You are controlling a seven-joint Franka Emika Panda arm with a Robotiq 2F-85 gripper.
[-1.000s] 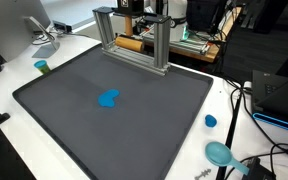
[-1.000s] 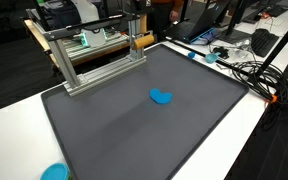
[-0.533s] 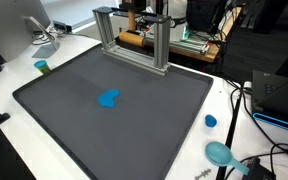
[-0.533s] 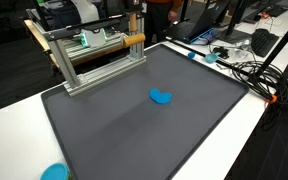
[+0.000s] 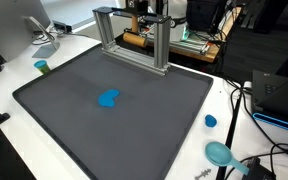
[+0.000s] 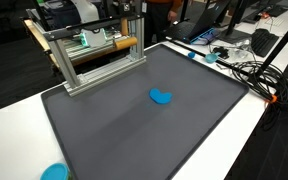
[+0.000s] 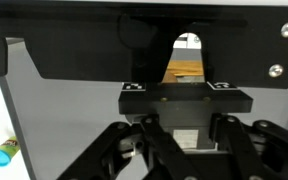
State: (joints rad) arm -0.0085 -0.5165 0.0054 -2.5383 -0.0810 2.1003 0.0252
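Wooden rod [image 6: 125, 42] is held level in the air behind the aluminium frame [image 6: 64, 60], above the far edge of the dark mat [image 5: 114, 135]. The fingers [image 7: 184, 105] are clamped tight on it. Blue blob [image 5: 108, 98] mid-mat. White worktop [image 5: 227, 105], cables, monitors and lab clutter around.

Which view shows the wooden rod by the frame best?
Best is an exterior view where the rod shows side-on, nearly whole, behind the frame. In an exterior view the rod is also seen, smaller, through the frame. The wrist view gives only a sliver of it.
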